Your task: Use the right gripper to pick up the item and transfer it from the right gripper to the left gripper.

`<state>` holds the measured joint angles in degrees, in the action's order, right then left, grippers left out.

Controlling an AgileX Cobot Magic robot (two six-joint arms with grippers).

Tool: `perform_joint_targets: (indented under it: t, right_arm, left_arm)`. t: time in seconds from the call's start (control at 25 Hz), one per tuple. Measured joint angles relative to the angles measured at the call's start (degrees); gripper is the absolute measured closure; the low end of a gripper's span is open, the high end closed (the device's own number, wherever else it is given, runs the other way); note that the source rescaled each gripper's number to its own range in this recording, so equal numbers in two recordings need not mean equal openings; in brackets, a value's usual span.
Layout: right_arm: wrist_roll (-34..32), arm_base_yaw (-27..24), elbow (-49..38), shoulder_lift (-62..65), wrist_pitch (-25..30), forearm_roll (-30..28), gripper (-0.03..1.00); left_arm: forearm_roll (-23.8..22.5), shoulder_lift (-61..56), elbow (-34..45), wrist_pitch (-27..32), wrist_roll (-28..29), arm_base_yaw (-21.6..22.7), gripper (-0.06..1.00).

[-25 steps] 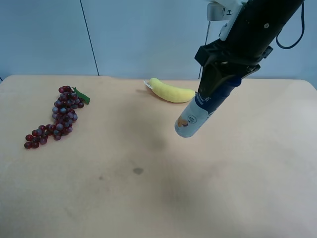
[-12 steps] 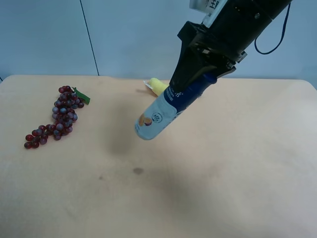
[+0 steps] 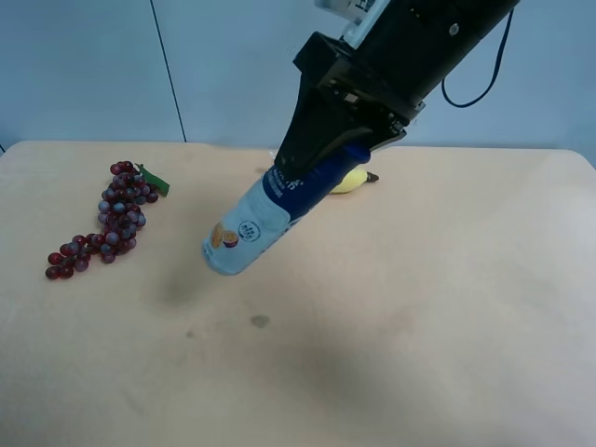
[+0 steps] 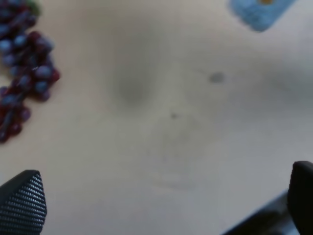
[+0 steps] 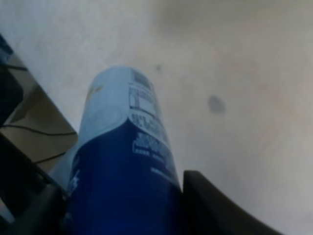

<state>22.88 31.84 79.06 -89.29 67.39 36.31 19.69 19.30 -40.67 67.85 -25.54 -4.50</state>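
Note:
The item (image 3: pixel 253 226), a bottle with a dark blue band and a pale label with a small orange picture, hangs tilted in the air above the table, its base pointing down and to the view's left. My right gripper (image 3: pixel 321 172), on the black arm with a white sticker, is shut on the bottle's upper part; the cap is hidden between the fingers. The right wrist view shows the bottle (image 5: pixel 124 161) held in the gripper (image 5: pixel 122 215). My left gripper (image 4: pixel 161 205) is open and empty; its view shows the bottle's base (image 4: pixel 259 11) far off. The left arm is out of the exterior view.
A red grape bunch (image 3: pixel 112 219) lies at the table's left, also in the left wrist view (image 4: pixel 22 63). A yellow banana (image 3: pixel 352 179) lies at the back, mostly hidden behind the right arm. The tan table (image 3: pixel 419 354) has a small dark spot (image 3: pixel 260 321).
My right arm has carried the bottle steadily toward the exterior view's left and slightly nearer the camera. It now covers most of the banana. Grapes and banana have not moved.

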Motion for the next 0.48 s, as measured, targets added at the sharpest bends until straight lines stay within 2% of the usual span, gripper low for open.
perform_joint_targets:
  t: [0.28, 0.48]
  right_arm:
    - [0.0, 2.5, 0.0, 0.0, -5.0, 4.2, 0.97]
    - [0.0, 2.6, 0.0, -0.3, -6.2, 7.6, 0.97]
  left_arm:
    - [-0.8, 7.3, -2.5, 0.2, -0.4, -10.6, -0.06]
    - [-2.0, 11.5, -3.2, -1.5, -1.6, -16.8, -0.06]
